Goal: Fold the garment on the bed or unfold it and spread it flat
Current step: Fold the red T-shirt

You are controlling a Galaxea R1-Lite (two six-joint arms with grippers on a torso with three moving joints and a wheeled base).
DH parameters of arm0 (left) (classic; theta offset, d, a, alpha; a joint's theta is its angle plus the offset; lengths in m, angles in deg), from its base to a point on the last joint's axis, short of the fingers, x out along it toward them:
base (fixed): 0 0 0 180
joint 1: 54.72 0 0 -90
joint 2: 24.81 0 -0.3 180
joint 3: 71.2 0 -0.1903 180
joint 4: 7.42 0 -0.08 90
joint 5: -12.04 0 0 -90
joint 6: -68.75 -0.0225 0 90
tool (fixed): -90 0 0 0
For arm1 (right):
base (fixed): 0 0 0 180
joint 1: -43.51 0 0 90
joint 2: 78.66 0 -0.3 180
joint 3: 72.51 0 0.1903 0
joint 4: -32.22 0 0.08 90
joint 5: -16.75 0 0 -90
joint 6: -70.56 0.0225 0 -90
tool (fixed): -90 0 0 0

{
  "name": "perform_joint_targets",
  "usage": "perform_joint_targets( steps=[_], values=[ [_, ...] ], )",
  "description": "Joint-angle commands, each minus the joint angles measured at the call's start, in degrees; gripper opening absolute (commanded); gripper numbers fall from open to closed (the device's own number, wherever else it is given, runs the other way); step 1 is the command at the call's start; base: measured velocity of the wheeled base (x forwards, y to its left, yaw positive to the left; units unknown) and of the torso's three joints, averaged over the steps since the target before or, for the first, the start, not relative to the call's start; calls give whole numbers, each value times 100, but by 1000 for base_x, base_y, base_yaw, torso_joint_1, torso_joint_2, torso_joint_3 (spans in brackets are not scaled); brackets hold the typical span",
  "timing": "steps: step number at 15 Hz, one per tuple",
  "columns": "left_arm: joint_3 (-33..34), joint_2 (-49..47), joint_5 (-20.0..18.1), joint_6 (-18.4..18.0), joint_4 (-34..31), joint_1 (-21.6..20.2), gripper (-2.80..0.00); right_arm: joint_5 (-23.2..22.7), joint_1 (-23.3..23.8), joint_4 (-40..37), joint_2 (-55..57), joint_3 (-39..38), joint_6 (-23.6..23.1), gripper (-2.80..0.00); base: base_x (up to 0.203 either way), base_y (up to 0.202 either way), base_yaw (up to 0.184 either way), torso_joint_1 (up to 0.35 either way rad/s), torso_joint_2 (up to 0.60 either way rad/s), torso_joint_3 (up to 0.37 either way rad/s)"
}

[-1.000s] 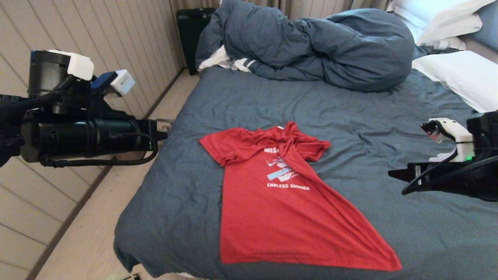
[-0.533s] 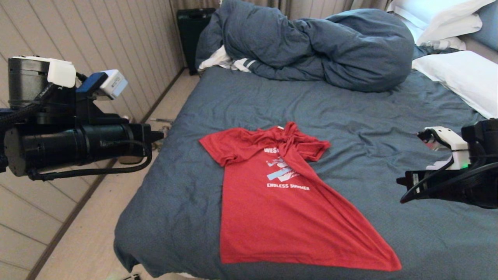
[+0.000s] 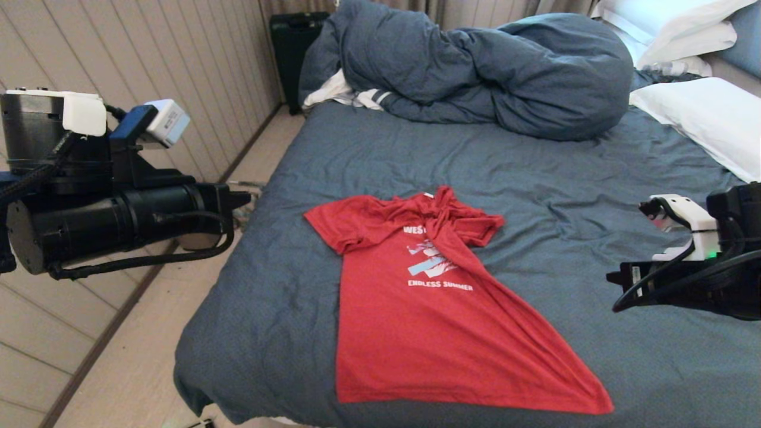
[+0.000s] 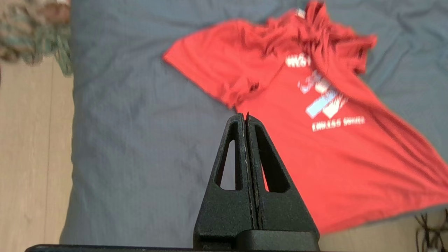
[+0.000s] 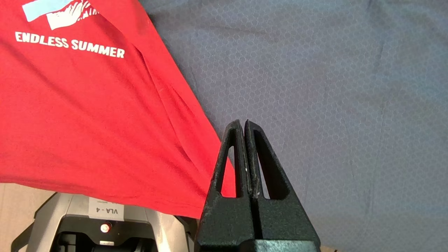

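Bedroom scene from my remote station: the garment [image 3: 440, 309], a red short-sleeved T-shirt, lies on the bed [image 3: 285, 297] near its foot edge, print side up, with the collar toward the bunched duvet [image 3: 475, 71] and the hem along the near edge. The white "ENDLESS SUMMER" lettering [image 5: 70, 44] reads clearly in the right wrist view. One sleeve is spread flat on my left; the other is crumpled against the collar, and a long fold runs diagonally down the body, pulling the hem out to a point at the near right corner.

My left gripper [image 4: 246, 117] hangs in the air over the bed's left side, just off the flat sleeve, its two black fingers [image 4: 234, 154] pressed together and holding nothing. In the head view that arm sits beside the mattress over the floor [image 3: 142, 356].

My right gripper [image 5: 243, 122] is likewise clenched on nothing, poised above the bare sheet just beside the shirt's diagonal edge, not touching the cloth. The arm enters the head view from the right.

White pillows [image 3: 701, 119] rest at the far right, a white striped cloth [image 3: 345, 95] peeks from under the duvet, and a panelled wall [image 3: 119, 53] runs along the left.
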Motion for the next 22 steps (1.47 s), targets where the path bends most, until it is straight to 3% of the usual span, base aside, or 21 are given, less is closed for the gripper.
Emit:
perform_joint_targets(
  steps=[1,5,10,15,19,22],
  values=[
    [39,-18,7,2,100,0,-280,4,5,-1,-13,-11,-3,-280,0,0,0,0,0,0],
    [58,61,1,-10,139,0,-280,-3,5,8,-3,-39,-3,-280,0,0,0,0,0,0],
    [154,149,-60,18,154,8,-280,-3,41,25,22,-82,-3,-280,179,0,-1,2,1,5],
    [390,182,-142,-54,716,8,-280,-11,41,18,93,-5,6,-280,41,0,1,2,1,1],
    [-255,-303,-179,-27,573,-19,-280,-3,6,7,411,684,139,-280,0,0,0,0,0,0],
    [-1348,-1202,-191,35,238,-54,-280,-2,-18,-21,882,1613,306,-280,0,0,0,0,0,0]
  ],
)
